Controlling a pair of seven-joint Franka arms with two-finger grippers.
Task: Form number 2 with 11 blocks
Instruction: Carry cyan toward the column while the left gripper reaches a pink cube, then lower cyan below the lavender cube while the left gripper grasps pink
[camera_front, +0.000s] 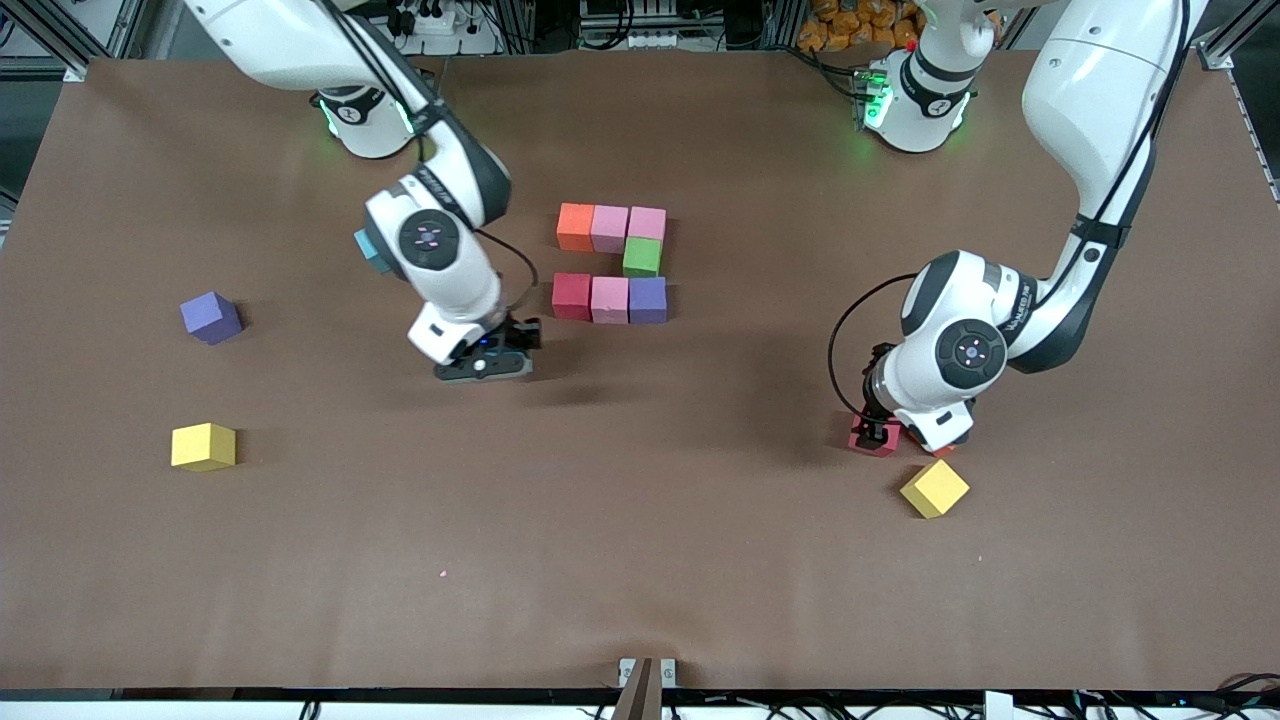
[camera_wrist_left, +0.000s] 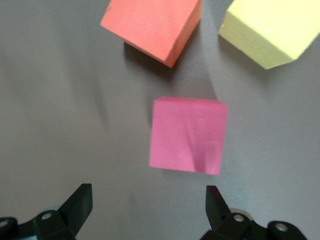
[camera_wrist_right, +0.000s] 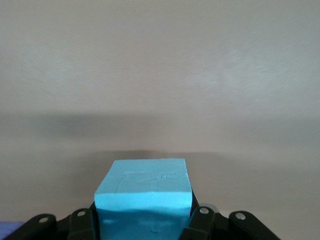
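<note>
Brown matte cloth covers the table (camera_front: 640, 560), with both arm bases along its edge farthest from the front camera.

Seven small foam cubes are gathered near the table's middle as an unfinished digit. Its row farthest from the front camera holds an orange foam cube (camera_front: 576, 226), a pink foam cube (camera_front: 609, 228) and a second pink foam cube (camera_front: 647, 223), touching side by side. A green foam cube (camera_front: 642, 257) sits just in front of that last pink one. The nearer row holds a crimson foam cube (camera_front: 572, 296), a third pink foam cube (camera_front: 609, 299) and a purple foam cube (camera_front: 648, 299).

Just beside that crimson cube, toward the right arm's end, the right gripper (camera_front: 492, 352) hangs above the cloth, clamped on a cyan foam cube (camera_wrist_right: 144, 197) seen in the right wrist view.

Toward the left arm's end, the left gripper (camera_wrist_left: 147, 212) hangs above a magenta-pink foam cube (camera_wrist_left: 187, 135), fingers spread wide with the cube still below them, not touching. An orange-red foam cube (camera_wrist_left: 152, 27) and a yellow foam cube (camera_front: 935, 488) lie near it.

Well apart at the right arm's end lie a loose purple foam cube (camera_front: 211, 317) and another yellow foam cube (camera_front: 203, 446), nearer the front camera.
</note>
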